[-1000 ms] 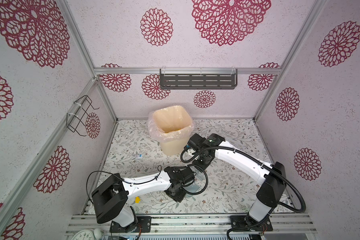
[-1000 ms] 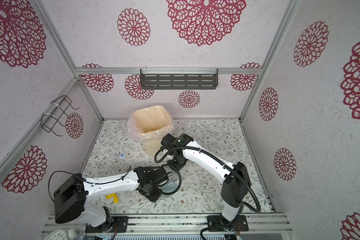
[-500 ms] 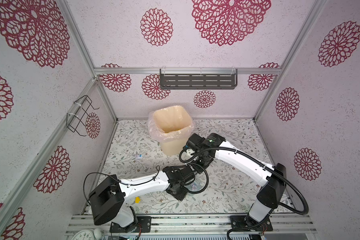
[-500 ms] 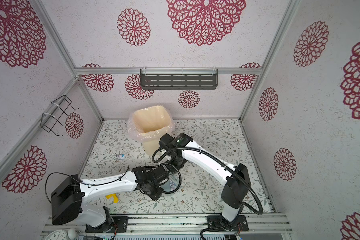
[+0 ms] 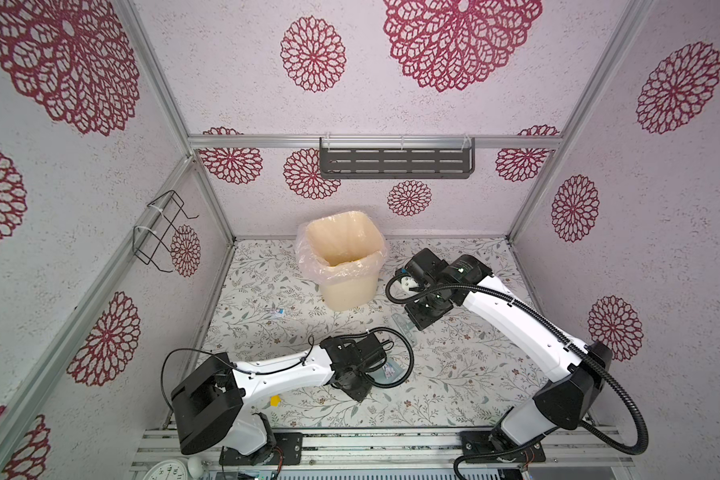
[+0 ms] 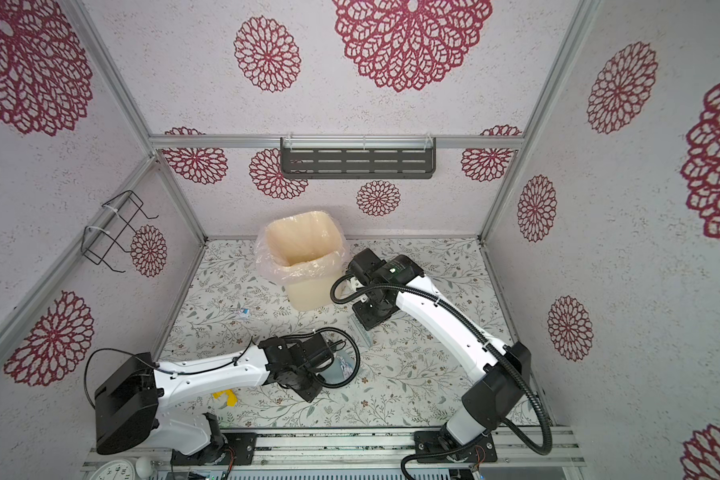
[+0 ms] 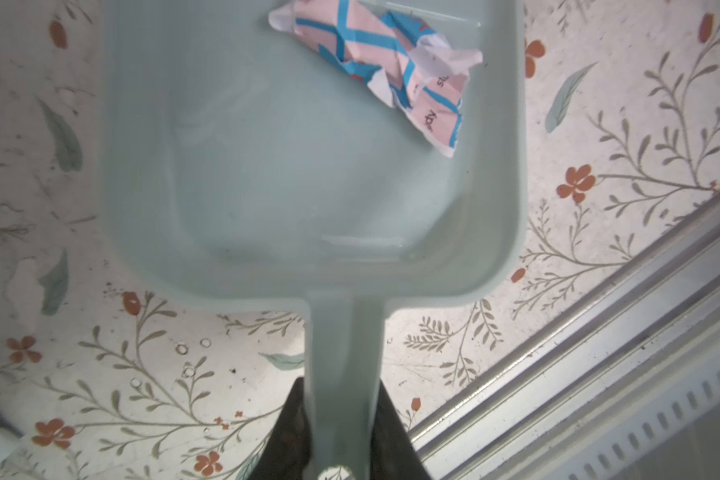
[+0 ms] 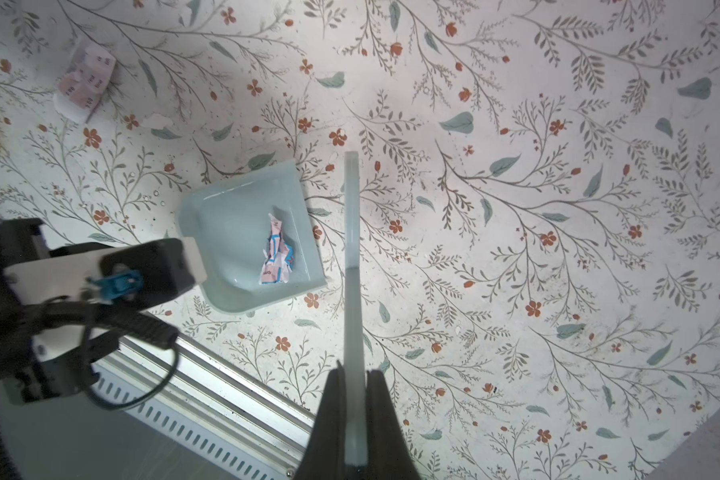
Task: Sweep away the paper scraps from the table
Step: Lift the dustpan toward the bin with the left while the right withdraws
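My left gripper (image 7: 341,395) is shut on the handle of the pale blue dustpan (image 7: 300,199), which shows near the front of the table (image 5: 454,374) in both top views (image 5: 388,370) (image 6: 342,368). One crumpled pink-and-blue paper scrap (image 7: 391,70) (image 8: 277,253) lies inside the pan. My right gripper (image 8: 354,374) is shut on the brush (image 8: 352,257), seen edge-on, right of the pan and apart from it (image 5: 400,324). More paper scraps lie on the table: a pale pink one (image 8: 86,79), a yellow one (image 5: 275,400) (image 6: 225,397) and a small one (image 5: 278,312).
A cream bin (image 5: 350,291) lined with a clear bag stands at the back middle of the table. A metal rail (image 5: 371,434) runs along the front edge, close to the dustpan. Lilac walls enclose the other three sides.
The right arm has drawn the brush back and to the right, away from the dustpan. The left arm has barely moved with the pan.
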You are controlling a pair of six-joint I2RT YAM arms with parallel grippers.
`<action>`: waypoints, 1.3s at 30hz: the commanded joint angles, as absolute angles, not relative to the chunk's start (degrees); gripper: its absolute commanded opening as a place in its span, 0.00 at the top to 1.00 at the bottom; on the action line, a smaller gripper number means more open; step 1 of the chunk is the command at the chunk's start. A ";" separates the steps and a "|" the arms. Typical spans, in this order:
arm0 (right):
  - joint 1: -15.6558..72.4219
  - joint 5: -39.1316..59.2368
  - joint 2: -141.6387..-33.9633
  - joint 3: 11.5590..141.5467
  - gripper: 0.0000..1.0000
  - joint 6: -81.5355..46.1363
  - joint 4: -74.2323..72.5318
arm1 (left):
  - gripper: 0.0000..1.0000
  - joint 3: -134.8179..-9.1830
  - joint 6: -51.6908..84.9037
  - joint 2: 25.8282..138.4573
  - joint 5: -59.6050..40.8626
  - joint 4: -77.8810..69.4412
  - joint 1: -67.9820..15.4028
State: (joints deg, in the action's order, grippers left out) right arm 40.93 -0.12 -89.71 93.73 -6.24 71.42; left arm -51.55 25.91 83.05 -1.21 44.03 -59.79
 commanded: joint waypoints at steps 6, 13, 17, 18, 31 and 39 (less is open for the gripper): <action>33.56 1.79 -81.98 88.71 1.00 -8.17 67.02 | 1.00 -51.97 25.33 74.11 3.50 43.02 -60.01; 28.49 6.11 -78.25 83.24 1.00 -8.61 63.08 | 1.00 -56.60 25.14 69.91 6.46 48.73 -60.38; 27.46 7.41 -77.04 80.85 1.00 -8.92 61.41 | 1.00 -62.08 25.11 68.63 7.80 53.47 -61.03; 27.26 7.83 -76.83 80.24 1.00 -9.02 60.99 | 1.00 -63.60 25.29 68.43 8.30 54.45 -61.29; 25.29 9.97 -75.52 77.24 1.00 -9.14 58.37 | 1.00 -81.90 27.32 68.74 13.59 68.03 -61.55; 24.33 10.83 -74.91 76.77 1.00 -8.83 57.92 | 1.00 -92.79 25.98 69.07 13.56 76.91 -52.96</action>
State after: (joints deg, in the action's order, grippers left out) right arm 24.88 9.61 -76.95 77.19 -7.79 58.35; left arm -89.89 27.00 69.28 12.73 72.01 -55.90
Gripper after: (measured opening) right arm 0.075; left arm 0.223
